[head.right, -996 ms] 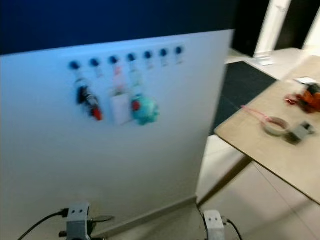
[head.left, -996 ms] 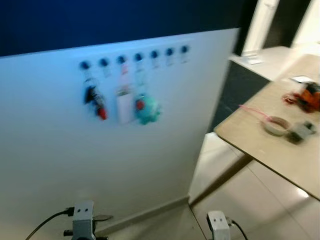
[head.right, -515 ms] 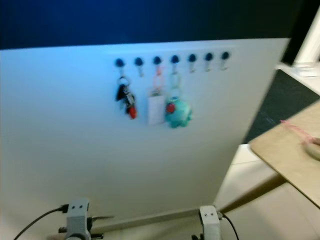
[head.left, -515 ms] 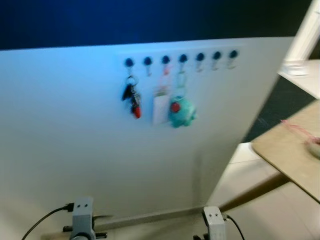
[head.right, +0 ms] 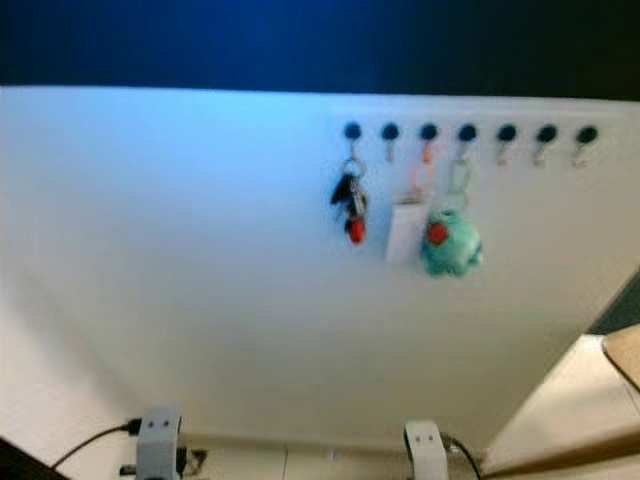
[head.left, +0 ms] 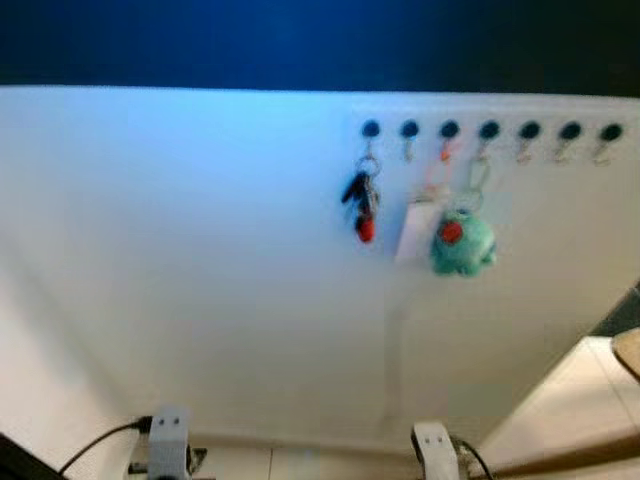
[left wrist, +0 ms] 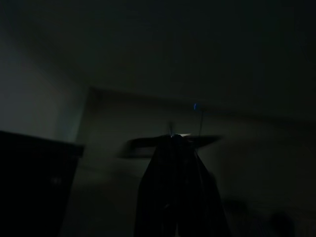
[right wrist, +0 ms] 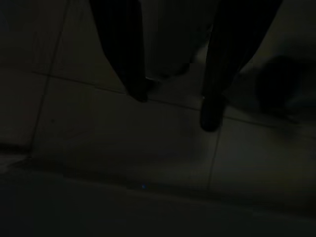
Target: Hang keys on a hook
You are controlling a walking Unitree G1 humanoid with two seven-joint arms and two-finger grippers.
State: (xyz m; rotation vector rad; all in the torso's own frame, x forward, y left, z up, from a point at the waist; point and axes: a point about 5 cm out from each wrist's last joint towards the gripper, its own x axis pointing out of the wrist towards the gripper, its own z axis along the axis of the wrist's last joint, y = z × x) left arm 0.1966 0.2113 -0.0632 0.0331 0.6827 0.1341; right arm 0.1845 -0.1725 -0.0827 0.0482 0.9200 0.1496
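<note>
Hanging from the leftmost hook [head.left: 371, 129] on the white board [head.left: 200, 260], the keys [head.left: 361, 200] sit beside a white tag [head.left: 412, 230] and teal plush [head.left: 461, 243], the left gripper [left wrist: 174, 148] pinched together, the right gripper [right wrist: 175, 106] spread above floor tiles [right wrist: 123, 143]

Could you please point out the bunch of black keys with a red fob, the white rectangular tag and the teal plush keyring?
Bunch of black keys with a red fob [head.left: 361, 205], left eye view, mid-bunch.
White rectangular tag [head.left: 411, 231], left eye view, its face.
Teal plush keyring [head.left: 462, 243], left eye view, plush body.
</note>
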